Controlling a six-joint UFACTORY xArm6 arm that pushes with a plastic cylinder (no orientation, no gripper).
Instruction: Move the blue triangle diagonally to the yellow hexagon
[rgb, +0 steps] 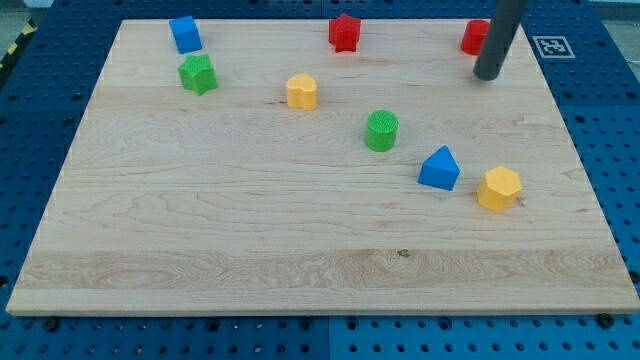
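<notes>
The blue triangle (440, 168) lies at the view's right of the wooden board (200, 240). The yellow hexagon (499, 189) sits just right of it and a little lower, with a small gap between them. My tip (489, 76) is at the view's upper right, well above both blocks and apart from them. It stands just beside a red block (474, 37) that the rod partly hides.
A green cylinder (381, 131) lies up-left of the blue triangle. A yellow block (301, 91) is near the top middle, a red star (344, 32) at the top edge, and a blue block (185, 34) and green star (198, 74) at the upper left.
</notes>
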